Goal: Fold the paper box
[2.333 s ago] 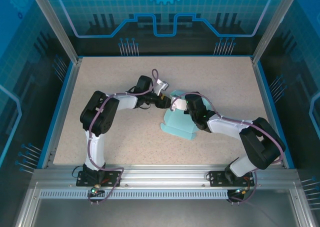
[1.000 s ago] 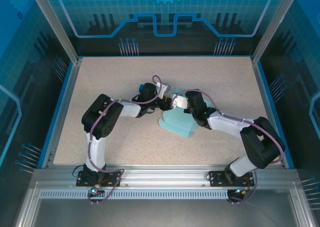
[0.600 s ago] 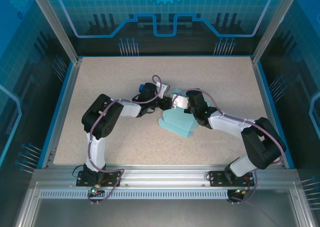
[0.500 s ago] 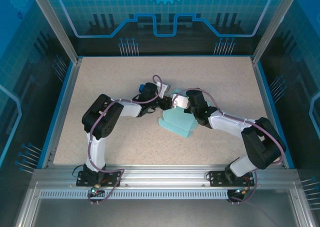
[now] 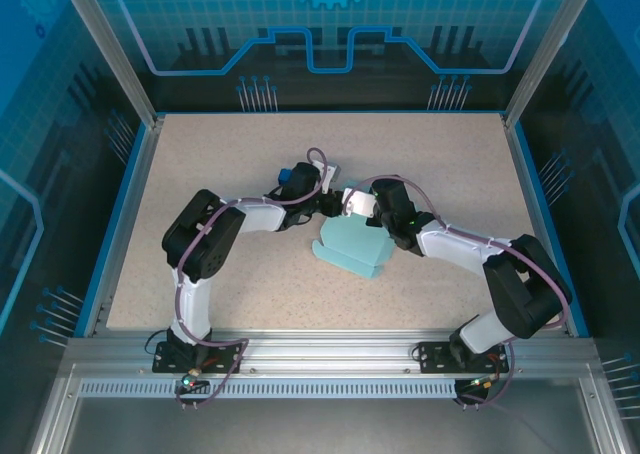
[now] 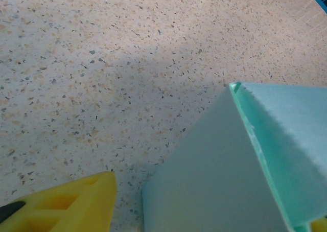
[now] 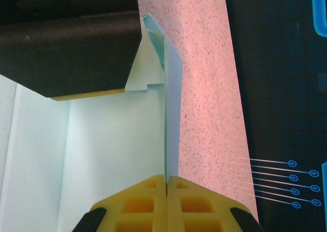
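Note:
The pale teal paper box (image 5: 352, 248) lies partly folded at the table's middle. My right gripper (image 5: 362, 212) is at its far edge. In the right wrist view its yellow fingertips (image 7: 148, 191) are pressed together on a thin upright wall of the paper box (image 7: 102, 155). My left gripper (image 5: 332, 204) meets the box from the left. In the left wrist view one yellow finger (image 6: 66, 206) shows at the lower left and a sliver of the other at the lower right corner, with a raised fold of the paper box (image 6: 219, 176) between them, jaws wide apart.
The speckled beige table (image 5: 220, 174) is bounded by a blue rim and metal frame posts. The left gripper's black body (image 7: 76, 43) sits close over the box's far corner, next to a small notched flap (image 7: 148, 63).
Both grippers have stayed nearly in place at the box's far edge. The box has turned a little, its near end swinging to the left.

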Action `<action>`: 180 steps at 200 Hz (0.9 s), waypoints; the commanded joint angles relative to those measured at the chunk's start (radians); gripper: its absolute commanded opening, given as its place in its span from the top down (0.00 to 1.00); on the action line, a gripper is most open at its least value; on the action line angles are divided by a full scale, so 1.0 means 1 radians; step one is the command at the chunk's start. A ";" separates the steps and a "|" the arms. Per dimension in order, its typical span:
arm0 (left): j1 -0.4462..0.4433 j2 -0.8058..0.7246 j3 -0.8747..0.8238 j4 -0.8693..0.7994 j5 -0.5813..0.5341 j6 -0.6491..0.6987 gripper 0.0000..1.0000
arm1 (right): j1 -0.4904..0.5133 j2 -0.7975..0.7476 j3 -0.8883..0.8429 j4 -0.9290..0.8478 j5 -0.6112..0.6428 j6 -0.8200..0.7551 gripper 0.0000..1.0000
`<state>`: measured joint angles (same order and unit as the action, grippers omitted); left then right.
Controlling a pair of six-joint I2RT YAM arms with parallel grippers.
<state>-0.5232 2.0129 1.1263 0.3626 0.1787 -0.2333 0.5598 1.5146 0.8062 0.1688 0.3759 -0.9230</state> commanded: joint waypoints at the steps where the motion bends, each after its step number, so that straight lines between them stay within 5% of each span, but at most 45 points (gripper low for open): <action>1: 0.007 -0.029 0.029 -0.040 -0.065 0.024 0.48 | -0.009 -0.002 0.021 -0.081 -0.032 0.013 1.00; 77: -0.005 0.003 0.068 -0.024 -0.156 -0.040 0.76 | -0.010 -0.024 0.050 -0.185 -0.129 0.101 1.00; 151: -0.049 0.017 0.078 0.008 -0.212 -0.049 0.82 | -0.012 -0.054 0.050 -0.193 -0.158 0.171 1.00; 180: -0.052 0.032 0.103 -0.025 -0.199 -0.044 0.71 | -0.024 -0.066 0.048 -0.203 -0.169 0.189 1.00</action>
<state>-0.5854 2.0212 1.1778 0.3290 0.0338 -0.2478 0.5446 1.4807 0.8570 0.0444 0.2745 -0.7727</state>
